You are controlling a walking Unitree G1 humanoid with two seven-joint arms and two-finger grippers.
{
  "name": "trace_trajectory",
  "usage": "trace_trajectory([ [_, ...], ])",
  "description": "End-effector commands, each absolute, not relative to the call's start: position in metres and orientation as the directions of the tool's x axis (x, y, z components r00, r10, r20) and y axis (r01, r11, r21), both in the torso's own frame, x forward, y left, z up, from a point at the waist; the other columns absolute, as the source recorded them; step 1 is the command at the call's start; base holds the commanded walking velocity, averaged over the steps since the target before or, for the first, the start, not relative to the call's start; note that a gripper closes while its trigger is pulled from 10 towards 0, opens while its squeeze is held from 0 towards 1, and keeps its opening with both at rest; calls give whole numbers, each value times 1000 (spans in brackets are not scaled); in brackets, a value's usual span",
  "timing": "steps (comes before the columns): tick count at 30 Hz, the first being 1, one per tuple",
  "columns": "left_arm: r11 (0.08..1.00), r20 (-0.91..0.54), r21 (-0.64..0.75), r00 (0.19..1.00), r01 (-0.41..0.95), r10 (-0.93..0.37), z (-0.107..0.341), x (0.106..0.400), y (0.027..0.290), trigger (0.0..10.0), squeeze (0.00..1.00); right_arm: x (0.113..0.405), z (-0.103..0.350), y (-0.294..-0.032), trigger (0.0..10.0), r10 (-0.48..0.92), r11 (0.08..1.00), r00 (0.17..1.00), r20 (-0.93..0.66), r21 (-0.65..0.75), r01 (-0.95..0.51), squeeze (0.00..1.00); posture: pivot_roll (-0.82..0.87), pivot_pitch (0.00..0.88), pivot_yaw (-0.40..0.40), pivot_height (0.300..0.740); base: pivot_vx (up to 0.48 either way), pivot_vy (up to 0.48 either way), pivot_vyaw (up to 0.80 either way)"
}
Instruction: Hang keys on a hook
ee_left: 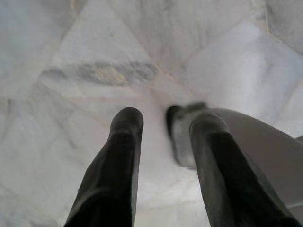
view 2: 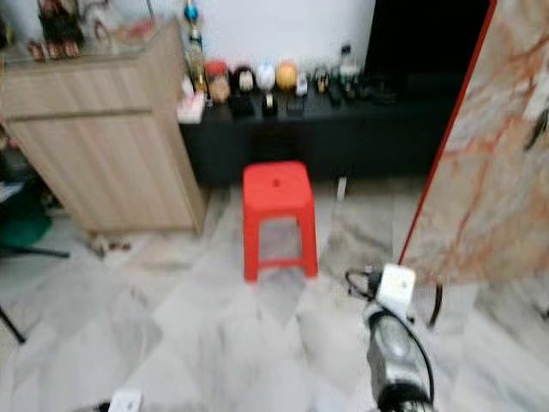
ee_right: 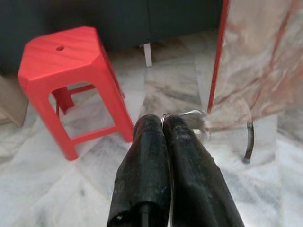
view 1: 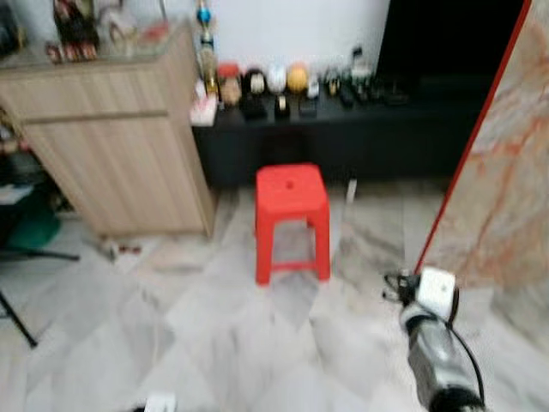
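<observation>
My right gripper [ee_right: 162,124] is shut on a metal key ring, and the keys [ee_right: 191,118] stick out past its tips. In the eye views that gripper [view 1: 396,285] hangs low at the right over the marble floor, in front of a tall marble-patterned panel [view 1: 502,180] with a red edge. A small dark shape [view 2: 538,129] sits on the panel's face, too blurred to tell what it is. My left gripper [ee_left: 165,118] hangs open over the floor tiles with nothing between its fingers.
A red plastic stool [view 1: 292,219] stands in the middle of the floor. Behind it runs a low black bench [view 1: 343,129] with jars and small items. A wooden cabinet [view 1: 111,146] is at the left. The panel rests on a black leg [ee_right: 248,142].
</observation>
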State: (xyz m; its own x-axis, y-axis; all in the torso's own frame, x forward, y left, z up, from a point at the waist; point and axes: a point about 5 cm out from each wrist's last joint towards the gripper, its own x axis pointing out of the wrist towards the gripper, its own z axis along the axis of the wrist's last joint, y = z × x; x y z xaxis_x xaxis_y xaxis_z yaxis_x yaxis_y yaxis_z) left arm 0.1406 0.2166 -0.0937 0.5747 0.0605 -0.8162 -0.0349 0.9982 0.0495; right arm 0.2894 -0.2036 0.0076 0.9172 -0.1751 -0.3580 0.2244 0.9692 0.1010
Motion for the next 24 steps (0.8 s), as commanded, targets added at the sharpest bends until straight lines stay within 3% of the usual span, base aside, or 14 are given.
trace_trajectory([
  [1,998,-830,56,554,-29,62,-96,134,220,10000,0,293,10,-195,10000,-159,970,925,-346,121,211,0,-104,0,-8,740,0,-296,0],
  [24,999,-825,48,564,-2,41,-95,141,212,10000,0,296,17,-208,10000,-231,958,921,-314,89,271,0,-99,35,-6,740,0,-299,0],
])
